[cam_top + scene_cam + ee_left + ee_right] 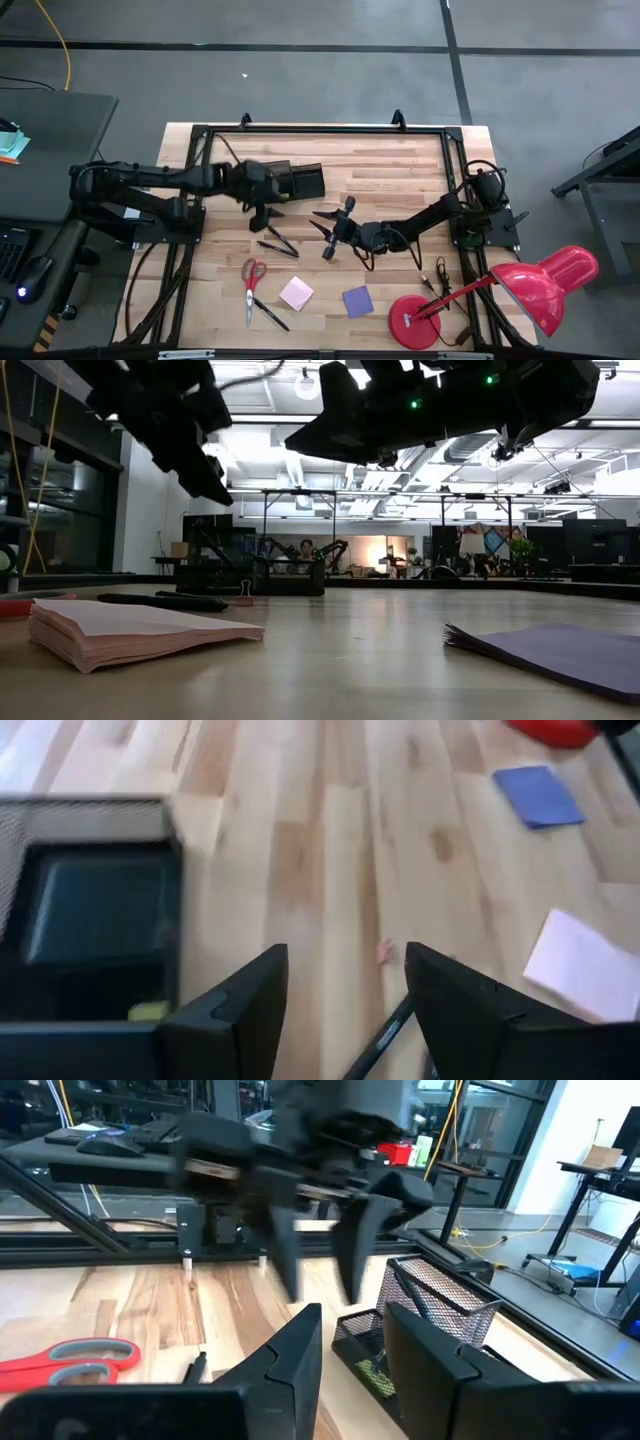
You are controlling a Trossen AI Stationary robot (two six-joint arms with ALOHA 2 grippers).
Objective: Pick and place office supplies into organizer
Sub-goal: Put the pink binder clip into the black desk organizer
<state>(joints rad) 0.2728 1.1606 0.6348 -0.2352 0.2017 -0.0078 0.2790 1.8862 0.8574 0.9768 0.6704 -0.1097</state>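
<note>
Little seems done: scissors [251, 278], pink pad [296, 293] and purple pad [358, 300] lie on the table, while the left gripper [266, 217], fingers parted and empty, hovers beside the organizer [300, 181].

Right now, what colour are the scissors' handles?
Red. The scissors show best in the high view, lying near the table's front left.

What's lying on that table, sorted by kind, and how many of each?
Scissors: 1
Pens: 3 that I can make out, one by the scissors and two nearer the organizer
Pink pad: 1
Purple pad: 1
Organizer: 1
Lamp: 1
Binder clip: 1
Total: 9
</note>
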